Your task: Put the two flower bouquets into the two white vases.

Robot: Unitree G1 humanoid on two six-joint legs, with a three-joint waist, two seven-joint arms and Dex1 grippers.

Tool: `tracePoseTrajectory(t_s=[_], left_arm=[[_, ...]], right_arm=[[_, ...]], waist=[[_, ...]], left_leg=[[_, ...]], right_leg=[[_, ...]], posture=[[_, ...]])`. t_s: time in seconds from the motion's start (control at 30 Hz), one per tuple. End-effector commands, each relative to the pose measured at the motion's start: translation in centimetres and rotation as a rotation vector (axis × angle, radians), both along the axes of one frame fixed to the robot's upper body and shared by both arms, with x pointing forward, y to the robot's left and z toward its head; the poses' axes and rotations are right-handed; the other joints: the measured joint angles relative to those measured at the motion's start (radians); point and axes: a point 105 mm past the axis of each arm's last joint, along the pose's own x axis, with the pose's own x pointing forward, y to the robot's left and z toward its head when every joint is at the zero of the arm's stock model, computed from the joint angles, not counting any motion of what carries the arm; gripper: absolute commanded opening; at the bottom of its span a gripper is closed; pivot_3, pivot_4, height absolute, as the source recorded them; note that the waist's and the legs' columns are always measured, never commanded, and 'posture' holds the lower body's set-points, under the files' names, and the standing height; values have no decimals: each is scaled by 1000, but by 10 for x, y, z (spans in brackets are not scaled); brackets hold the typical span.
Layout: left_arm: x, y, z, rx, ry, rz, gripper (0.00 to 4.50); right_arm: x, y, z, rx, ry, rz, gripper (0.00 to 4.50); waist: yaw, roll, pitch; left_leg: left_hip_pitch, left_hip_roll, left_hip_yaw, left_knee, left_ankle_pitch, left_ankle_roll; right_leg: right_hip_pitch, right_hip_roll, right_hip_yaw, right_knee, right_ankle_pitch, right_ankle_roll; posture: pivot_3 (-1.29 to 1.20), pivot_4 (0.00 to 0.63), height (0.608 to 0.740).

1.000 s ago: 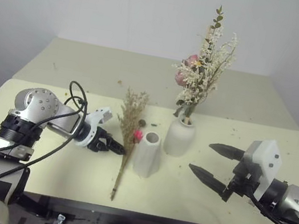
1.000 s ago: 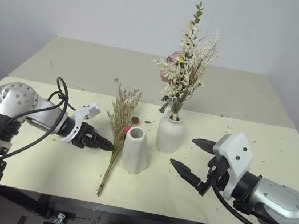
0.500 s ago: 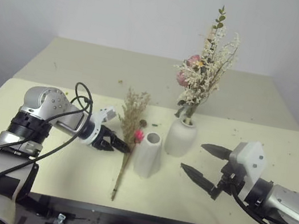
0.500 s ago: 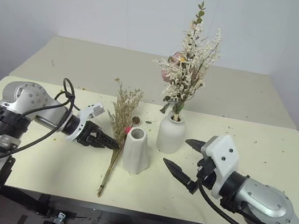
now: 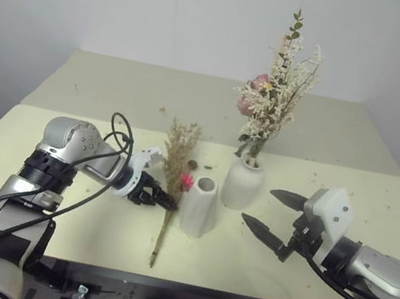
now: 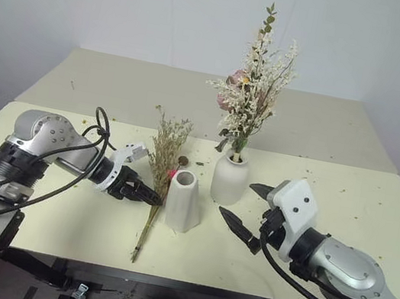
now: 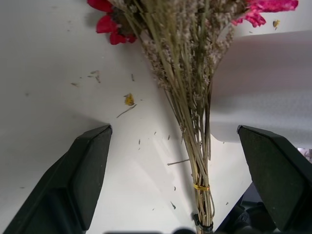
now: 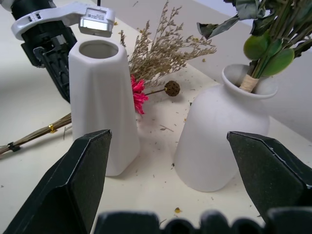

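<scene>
Already the rose bouquet stands in the round-bellied vase, while the dried bouquet lies flat on the table just beside the empty tapered vase; left gripper spread around its stems, right gripper spread, empty, near the vases

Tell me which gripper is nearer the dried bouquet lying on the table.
Left. The left gripper is open right at the dried bouquet's stems. The right gripper is open past the tall vase, well apart from it.

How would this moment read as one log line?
rose bouquet: in round vase | dried bouquet: on table | left gripper: open at stems | tall vase: empty
</scene>
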Motion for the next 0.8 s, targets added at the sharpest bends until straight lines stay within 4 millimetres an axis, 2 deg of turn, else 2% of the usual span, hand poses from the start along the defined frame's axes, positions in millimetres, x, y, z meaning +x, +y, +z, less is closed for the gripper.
tracePoseTrajectory(t_s=[0.03, 0.13, 0.57, 0.8], left_arm=[[-10, -2, -17, 43, 51, -34, 4500], [-10, -2, -17, 49, 49, -35, 3908], [-10, -1, -18, 50, 43, -44, 16], [2, 33, -1, 68, -19, 68, 16]], right_arm=[[-1, 3, 9, 9, -48, 3, 4493], [0, 2, 8, 11, -49, -6, 4500], [3, 2, 6, 24, -58, -32, 4500], [3, 0, 6, 23, -60, -41, 4500]], waist=[[1, 0, 0], [1, 0, 0], [-10, 0, 0], [-15, 0, 0]], left_leg=[[0, 0, 0, 0, 0, 0], [0, 0, 0, 0, 0, 0], [0, 0, 0, 0, 0, 0], [0, 1, 0, 0, 0, 0]], right_leg=[[0, 0, 0, 0, 0, 0], [0, 0, 0, 0, 0, 0], [0, 0, 0, 0, 0, 0], [-1, 1, 0, 1, 0, 0]], posture=[[0, 150, 740], [0, 150, 740], [0, 150, 740], [0, 150, 740]])
